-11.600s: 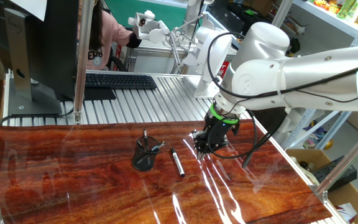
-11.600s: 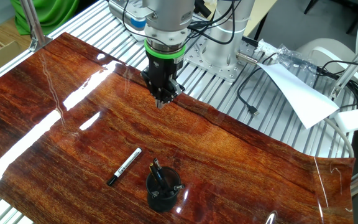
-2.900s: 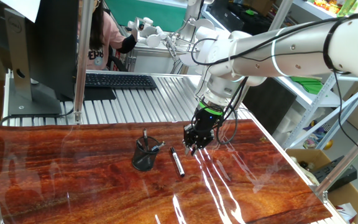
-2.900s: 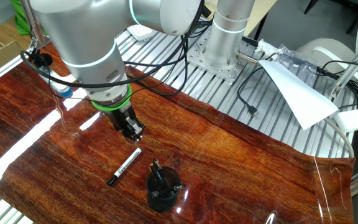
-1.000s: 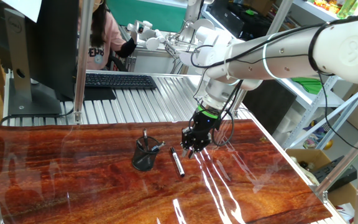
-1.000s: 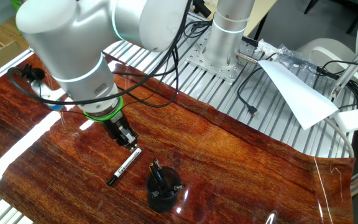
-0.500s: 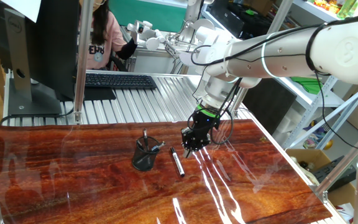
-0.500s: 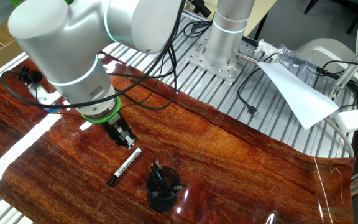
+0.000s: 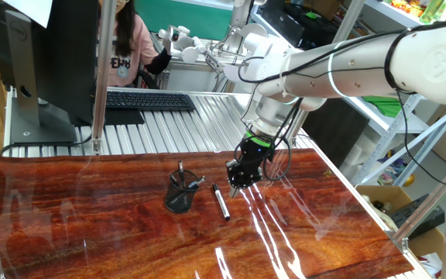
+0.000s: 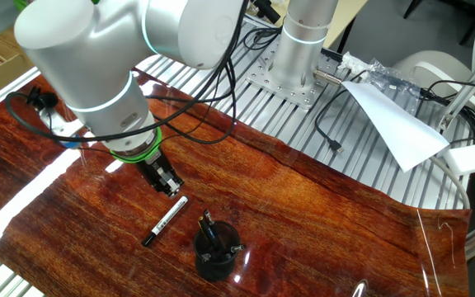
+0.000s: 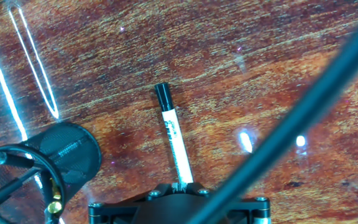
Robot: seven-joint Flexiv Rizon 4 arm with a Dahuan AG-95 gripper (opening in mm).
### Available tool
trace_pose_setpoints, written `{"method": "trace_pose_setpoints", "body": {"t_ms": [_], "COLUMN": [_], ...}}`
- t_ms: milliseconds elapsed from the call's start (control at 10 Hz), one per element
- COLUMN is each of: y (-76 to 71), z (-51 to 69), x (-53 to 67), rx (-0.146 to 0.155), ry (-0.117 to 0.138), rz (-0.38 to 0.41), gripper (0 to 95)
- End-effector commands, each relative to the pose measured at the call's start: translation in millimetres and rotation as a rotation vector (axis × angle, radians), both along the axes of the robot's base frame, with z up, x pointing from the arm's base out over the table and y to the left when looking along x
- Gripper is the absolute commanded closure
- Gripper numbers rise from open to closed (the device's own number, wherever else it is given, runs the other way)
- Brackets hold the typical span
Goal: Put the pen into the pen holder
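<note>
One fixed view faces the arm across the tabletop (image 9: 91,225), the other looks down from opposite, the hand view close above; all share the pen (image 11: 175,145).

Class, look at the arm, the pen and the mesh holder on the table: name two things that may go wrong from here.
1. If the gripper grasps the very end of the pen, the long free length might swing or slip out when lifted.
2. The pen holder already contains dark pens leaning across its mouth; the new pen may catch on them or tip the cup.
</note>
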State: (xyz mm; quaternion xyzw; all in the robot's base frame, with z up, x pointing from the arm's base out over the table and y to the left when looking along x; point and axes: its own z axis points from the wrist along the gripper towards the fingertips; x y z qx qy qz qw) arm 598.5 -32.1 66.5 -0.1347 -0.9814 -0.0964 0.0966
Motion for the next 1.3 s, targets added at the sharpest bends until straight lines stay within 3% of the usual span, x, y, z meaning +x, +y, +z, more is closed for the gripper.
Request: {"method": "trace_pose_setpoints", "body": {"t_ms": [100,400,600,800,1300], "y": [0.5,0.5,0.5,0.5,0.5], "z": [0.0,0.0,0.0,0.0,0.0], "x": [-0.6,-0.6,-0.6,-0.6,-0.6], "rx": [-0.01,-0.02,-0.03,-0.048,-0.053], "ry": [0.002,0.058,0.072,0.08,0.075], "rz": [-0.008,-0.023,-0.046,-0.064,-0.043], "gripper": [95.0,95.0,95.0,95.0,95.0]}}
